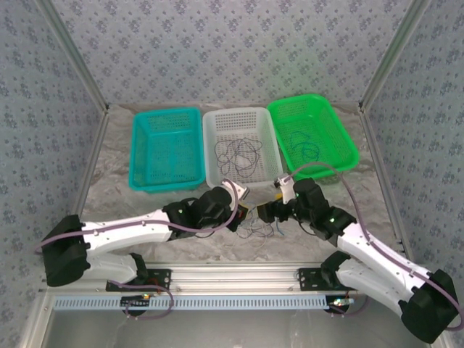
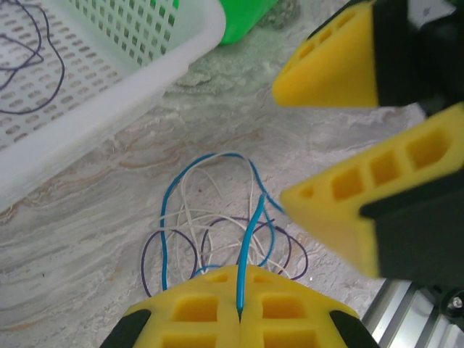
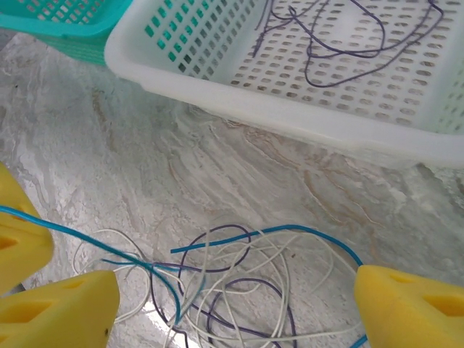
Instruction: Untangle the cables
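Note:
A tangle of thin blue, white and dark purple cables (image 1: 259,229) lies on the marbled table between the two grippers. My left gripper (image 2: 240,279) is shut on a blue cable (image 2: 250,232), which rises out of the pile into the seam between its yellow fingers (image 2: 196,312). My right gripper (image 3: 232,290) stands open wide well above the same tangle (image 3: 217,268), its yellow fingers (image 3: 406,304) on either side of the loops and holding nothing. From above, the left gripper (image 1: 249,211) and the right gripper (image 1: 270,212) nearly meet.
Three baskets stand in a row at the back: an empty teal basket (image 1: 138,156), a white basket (image 1: 212,170) holding dark cables (image 1: 241,151), and a green basket (image 1: 348,145) with thin cables in it. The white basket's near rim (image 3: 290,119) is close behind the tangle.

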{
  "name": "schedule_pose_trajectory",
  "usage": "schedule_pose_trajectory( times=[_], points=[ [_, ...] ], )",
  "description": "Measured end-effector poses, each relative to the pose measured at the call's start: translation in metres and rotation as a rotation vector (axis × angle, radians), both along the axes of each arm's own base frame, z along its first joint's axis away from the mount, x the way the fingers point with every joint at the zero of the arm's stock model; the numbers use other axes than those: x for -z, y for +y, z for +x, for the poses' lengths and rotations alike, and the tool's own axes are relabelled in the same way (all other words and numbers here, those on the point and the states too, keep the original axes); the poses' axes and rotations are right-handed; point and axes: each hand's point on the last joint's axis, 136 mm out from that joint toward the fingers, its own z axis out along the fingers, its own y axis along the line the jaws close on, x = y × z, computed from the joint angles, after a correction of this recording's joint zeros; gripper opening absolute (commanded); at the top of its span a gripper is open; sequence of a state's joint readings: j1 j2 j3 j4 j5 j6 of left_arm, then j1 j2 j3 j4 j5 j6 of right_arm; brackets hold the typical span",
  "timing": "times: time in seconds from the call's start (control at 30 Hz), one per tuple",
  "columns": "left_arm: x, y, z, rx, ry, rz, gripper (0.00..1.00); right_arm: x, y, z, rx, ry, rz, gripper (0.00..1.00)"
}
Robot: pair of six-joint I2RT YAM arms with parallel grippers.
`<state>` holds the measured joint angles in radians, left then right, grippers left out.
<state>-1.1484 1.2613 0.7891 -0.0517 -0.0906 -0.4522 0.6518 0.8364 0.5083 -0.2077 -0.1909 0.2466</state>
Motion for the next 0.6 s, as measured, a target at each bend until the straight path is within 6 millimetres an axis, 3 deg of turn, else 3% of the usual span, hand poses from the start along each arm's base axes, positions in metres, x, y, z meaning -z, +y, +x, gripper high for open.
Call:
schedule_pose_trajectory(
  times=[0.13,0.33,0.4,0.6],
  points=[
    [-0.014,0.000,0.000,0.004,-0.022,-0.035,0.03,-0.006,0.013,0.000,-0.028,-0.040,0.019,0.86],
    [-0.027,-0.004,0.001,0.008,-0.043,-0.086,0.02,-0.002,0.022,0.004,-0.041,-0.042,0.017,0.76],
    [-0.031,-0.004,0.001,0.007,-0.049,-0.099,0.02,-0.004,0.025,0.005,-0.050,-0.054,0.024,0.65],
    [-0.047,0.002,0.000,-0.007,-0.078,-0.179,0.02,-0.004,0.030,0.004,-0.066,-0.068,0.029,0.16]
  ],
)
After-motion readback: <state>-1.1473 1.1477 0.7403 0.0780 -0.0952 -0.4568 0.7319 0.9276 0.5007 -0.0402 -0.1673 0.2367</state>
